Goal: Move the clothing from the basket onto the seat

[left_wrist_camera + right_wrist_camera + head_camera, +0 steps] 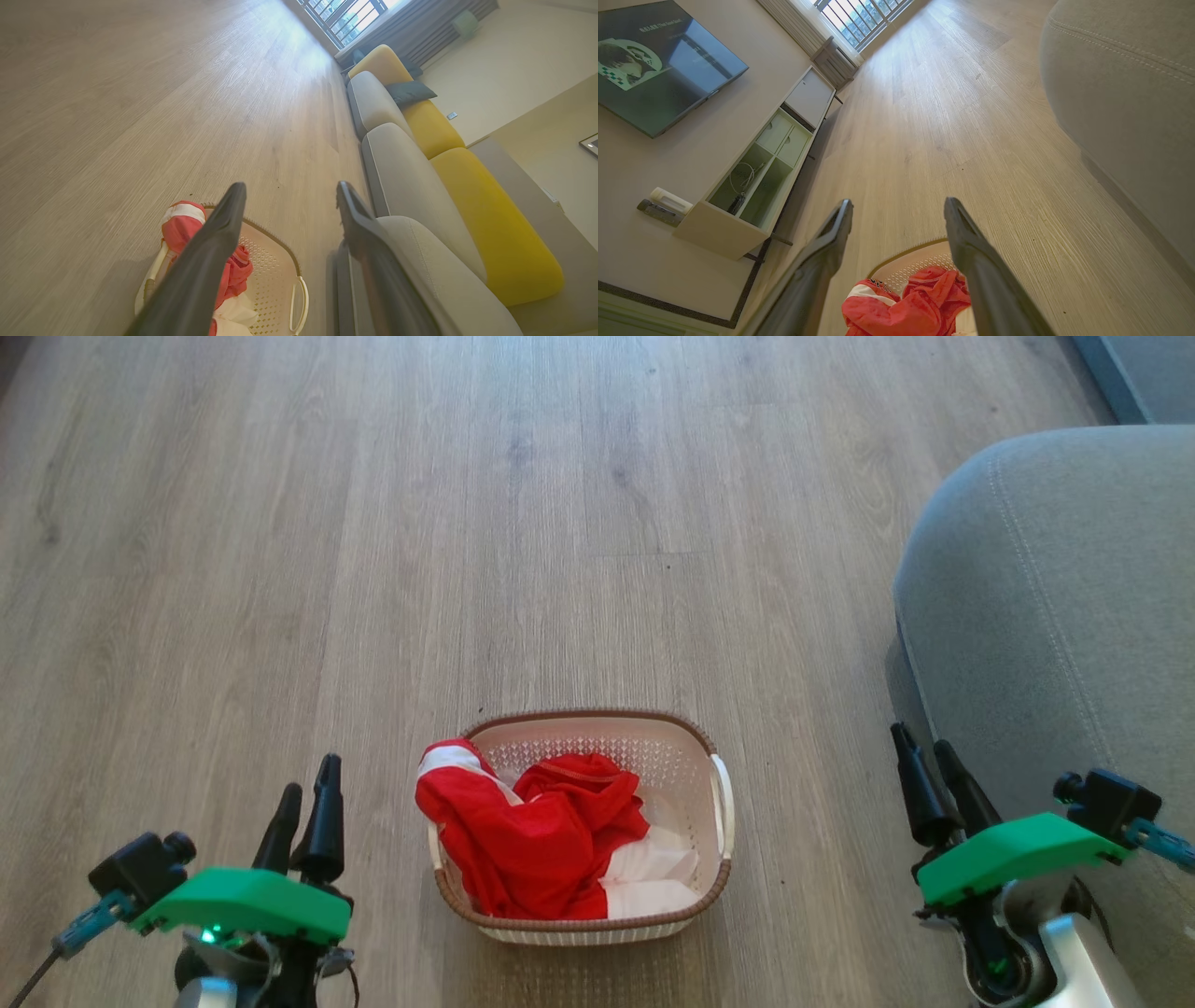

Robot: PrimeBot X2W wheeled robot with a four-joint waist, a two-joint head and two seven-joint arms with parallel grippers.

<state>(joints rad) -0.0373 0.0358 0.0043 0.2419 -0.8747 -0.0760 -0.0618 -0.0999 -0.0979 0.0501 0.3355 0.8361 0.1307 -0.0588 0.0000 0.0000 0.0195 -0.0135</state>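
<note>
Jaws both wide, empty; clothing [541,840] in basket [653,756] between them.

**Setting:** home living room.
**Flooring:** pale wood-look plank floor [560,523].
**Seating:** long sofa along one floor edge, with rounded grey fabric seat cushions [402,177], mustard-yellow back cushions [490,219] and one dark loose pillow [411,92].
**Opposite wall:** flat black wall-mounted television [658,60]; low pale cabinet [756,172] with open compartments at that wall's foot.
**Far end:** tall barred window [854,18].
**On the floor:** cream perforated plastic laundry basket [653,747] holding red and white fabric clothing [532,840].
</note>
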